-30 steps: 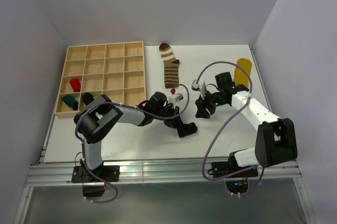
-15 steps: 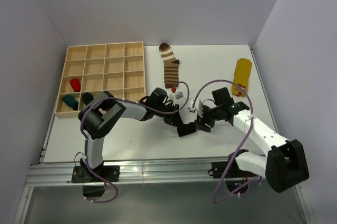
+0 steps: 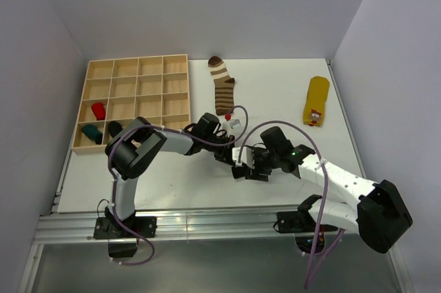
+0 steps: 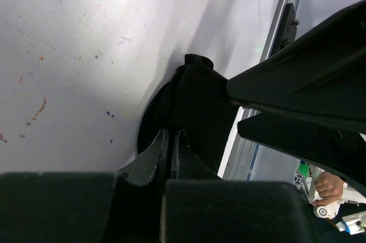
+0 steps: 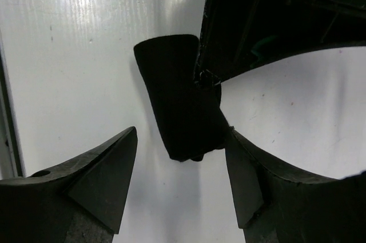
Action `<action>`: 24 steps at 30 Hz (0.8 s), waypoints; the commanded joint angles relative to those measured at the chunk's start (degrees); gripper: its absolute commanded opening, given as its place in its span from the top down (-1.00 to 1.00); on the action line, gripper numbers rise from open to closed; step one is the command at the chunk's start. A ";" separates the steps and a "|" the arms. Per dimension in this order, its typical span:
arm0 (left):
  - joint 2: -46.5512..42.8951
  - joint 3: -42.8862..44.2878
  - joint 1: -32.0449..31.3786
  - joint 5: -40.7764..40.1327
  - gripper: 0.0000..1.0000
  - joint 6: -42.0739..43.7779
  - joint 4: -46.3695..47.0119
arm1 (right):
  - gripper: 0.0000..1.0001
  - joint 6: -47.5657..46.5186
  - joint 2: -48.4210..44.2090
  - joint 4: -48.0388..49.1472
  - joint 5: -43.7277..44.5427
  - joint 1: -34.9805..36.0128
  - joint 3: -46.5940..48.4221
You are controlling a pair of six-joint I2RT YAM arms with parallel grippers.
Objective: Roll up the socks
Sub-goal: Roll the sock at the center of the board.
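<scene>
A plain black sock [image 3: 242,171], partly rolled, lies on the white table near the front centre. My left gripper [image 3: 232,158] is shut on one end of it; in the left wrist view its fingers [image 4: 154,154] pinch the black sock [image 4: 197,103]. My right gripper [image 3: 252,167] is open and straddles the sock's free end; in the right wrist view [image 5: 182,140] the black sock [image 5: 174,100] lies between the fingertips, with the left gripper [image 5: 257,20] just beyond. A brown-and-cream striped sock [image 3: 222,86] lies flat at the back centre. A yellow sock [image 3: 315,100] lies at the back right. The black sock with white cuff stripes is out of view.
A wooden compartment tray [image 3: 134,67] stands at the back left, with a red roll [image 3: 98,110], a teal roll [image 3: 90,130] and a dark roll [image 3: 114,129] in its left cells. The table's metal front rail [image 3: 207,224] runs along the near edge.
My right arm has swung left and nearer, from beside the yellow sock to the black sock, with its jaws open around it. The left gripper has kept hold of the sock and barely moved.
</scene>
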 commanded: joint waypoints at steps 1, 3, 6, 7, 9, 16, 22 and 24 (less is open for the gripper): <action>3.87 -1.97 -0.05 -4.61 0.99 3.80 -9.51 | -0.40 -0.75 0.60 3.77 3.22 1.94 -0.26; 4.05 -1.97 -0.05 -4.25 0.99 3.88 -9.51 | -0.40 -0.75 1.30 4.47 4.10 2.65 -0.44; 4.05 -1.88 -0.05 -3.82 0.99 3.97 -9.51 | -0.40 -0.66 3.67 5.97 6.65 4.49 -0.44; 4.05 -1.80 -0.05 -3.64 0.99 3.97 -9.51 | -0.39 -0.66 4.38 5.97 6.91 4.76 -0.26; 4.05 -1.80 0.04 -3.55 0.99 4.06 -9.59 | -0.37 -0.75 6.23 5.88 7.53 5.02 0.09; 3.61 -2.23 0.39 -2.76 0.99 3.18 -8.37 | 0.24 0.65 11.32 5.19 9.11 4.94 2.28; 0.01 -5.57 1.97 -2.40 0.96 -0.95 -1.34 | 0.71 1.36 14.05 4.04 8.50 4.85 2.99; -2.44 -6.97 2.85 -3.46 0.85 -2.35 1.46 | 0.75 1.45 15.19 3.25 7.97 4.67 3.60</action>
